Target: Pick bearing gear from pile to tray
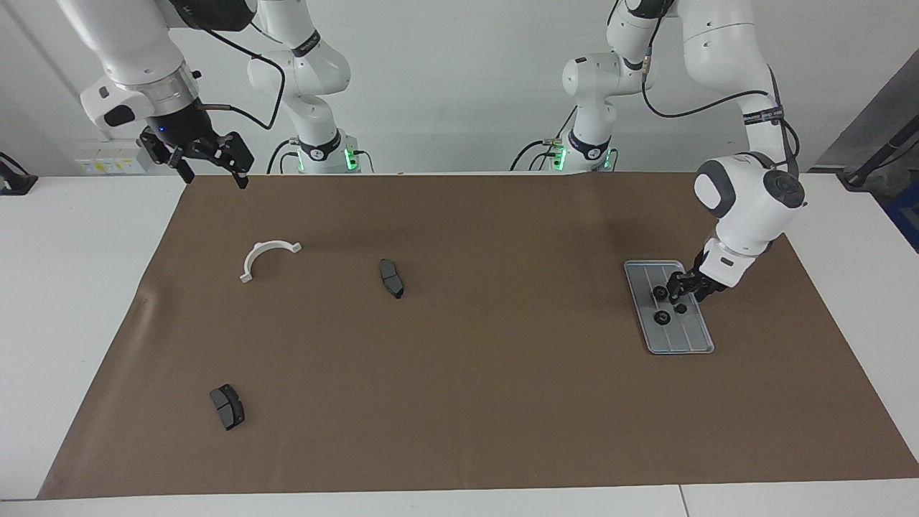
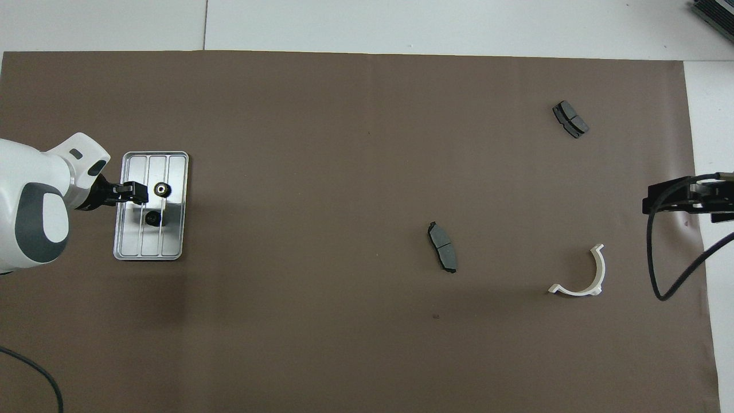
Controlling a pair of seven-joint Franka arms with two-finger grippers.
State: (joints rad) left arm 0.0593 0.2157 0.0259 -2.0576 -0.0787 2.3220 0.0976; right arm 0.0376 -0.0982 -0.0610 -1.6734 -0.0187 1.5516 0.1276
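Tray (image 1: 688,343): silver-grey metal, lengthwise grooves; two small round gears (image 2: 162,189) on it: black; half-ring (image 1: 263,255): white; two brake-pad-shaped pieces (image 1: 391,278): dark grey faces with a centre line, black edges; table mat (image 1: 459,373): plain brown; table surface (image 1: 64,301): white; both arms (image 1: 747,208): white shells, dark grey joint caps, black grippers.

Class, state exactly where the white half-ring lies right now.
The white half-ring lies on the brown mat toward the right arm's end of the table, beside the nearer-to-robots brake pad, apart from it.
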